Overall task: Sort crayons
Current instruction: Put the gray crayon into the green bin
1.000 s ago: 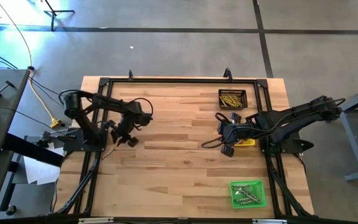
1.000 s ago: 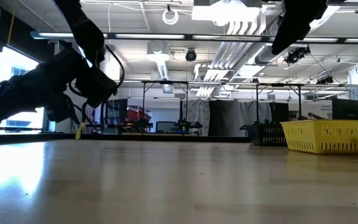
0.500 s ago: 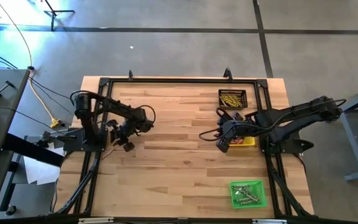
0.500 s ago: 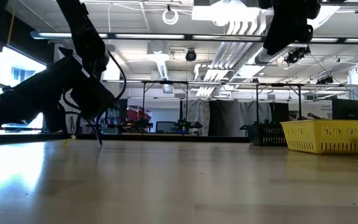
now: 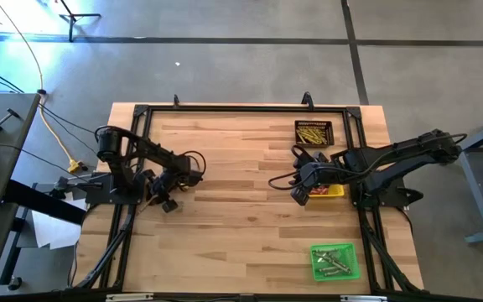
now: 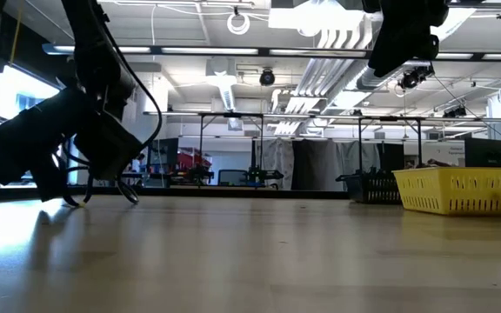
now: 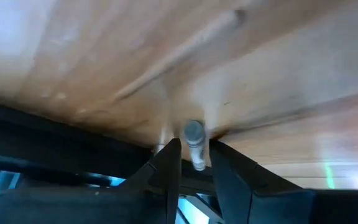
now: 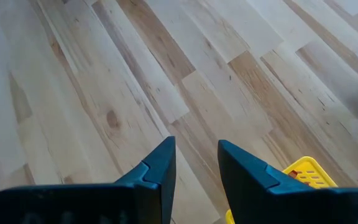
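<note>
Left wrist view shows the left gripper (image 7: 194, 163) part open around a grey crayon (image 7: 195, 142) at the table (image 5: 225, 218) edge. Close on it and lift it clear before carrying it towards the green tray (image 5: 334, 262); the right gripper (image 8: 196, 163), slightly parted and empty, hangs near the yellow tray (image 8: 307, 172).

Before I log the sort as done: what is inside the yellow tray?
The right gripper hangs over the yellow tray, covering most of it from above. A red crayon shows inside in the right wrist view; the rest of its contents are hidden.
</note>
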